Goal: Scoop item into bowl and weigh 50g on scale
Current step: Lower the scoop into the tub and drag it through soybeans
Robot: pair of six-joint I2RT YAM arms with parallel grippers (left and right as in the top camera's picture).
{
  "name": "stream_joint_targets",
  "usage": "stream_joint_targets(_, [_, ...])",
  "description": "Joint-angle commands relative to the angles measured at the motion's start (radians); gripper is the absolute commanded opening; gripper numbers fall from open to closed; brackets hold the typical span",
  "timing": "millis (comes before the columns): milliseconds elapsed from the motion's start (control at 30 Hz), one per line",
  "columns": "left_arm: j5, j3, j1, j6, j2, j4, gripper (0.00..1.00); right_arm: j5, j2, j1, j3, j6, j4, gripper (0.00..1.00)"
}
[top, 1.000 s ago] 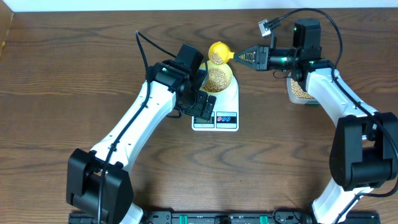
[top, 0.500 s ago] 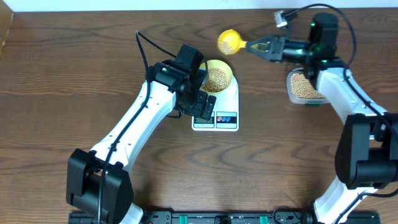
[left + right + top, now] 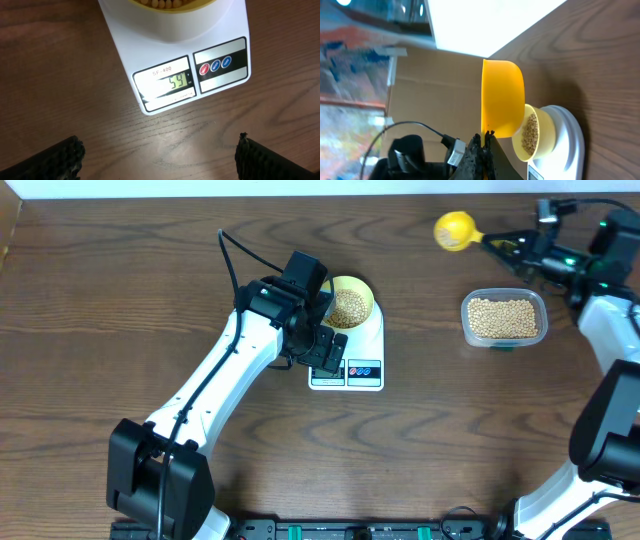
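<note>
The beans (image 3: 348, 307) fill the pale yellow bowl (image 3: 366, 292) a good way up. The bowl sits on the round platform of the white scale (image 3: 370, 340), near the middle of the table (image 3: 120, 300). In the left wrist view the grey display (image 3: 178, 81) shows 2 digits. The first is a 5; the second is blurred, perhaps a 9 or a 4. I judge the scooping mostly done, with the load at or a little above 50 g. What is left is trimming to the target, probably by taking a few beans out.

The left gripper (image 3: 159, 150) hangs over the near edge of the scale, its knurled black fingers (image 3: 50, 160) wide apart and empty. The right gripper (image 3: 512, 248), at the far right, is clamped on the handle of the yellow scoop (image 3: 454, 230). The scoop's cup is turned upward, and its inside is visible from overhead.

The beans are small, round and matte tan. The bowl and scoop look like smooth plastic. The scale is flat and glossy, with 3 round buttons (image 3: 215, 65), 1 red and 2 blue. A clear rounded-rectangular container (image 3: 504, 318) at the right holds more beans. The table is dark grained wood.
</note>
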Motion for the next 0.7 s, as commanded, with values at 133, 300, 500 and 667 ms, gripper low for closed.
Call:
stream_joint_targets(133, [0.001,-0.004,0.003,-0.006,0.008,-0.002,0.98,-0.018,0.004,-0.111,-0.003,-0.158,-0.171,0.01])
stream_joint_targets(300, [0.001,-0.003,0.003,-0.006,0.008,-0.002,0.98,0.187,0.004,-0.143,-0.003,-0.422,-0.491,0.01])
stream_joint_targets(500, [0.001,-0.003,0.003,-0.006,0.008,-0.002,0.98,0.385,0.002,-0.137,-0.002,-0.61,-0.7,0.01])
stream_joint_targets(667, [0.001,-0.004,0.003,-0.006,0.008,-0.002,0.98,0.388,-0.026,-0.137,0.008,-0.609,-0.703,0.01])
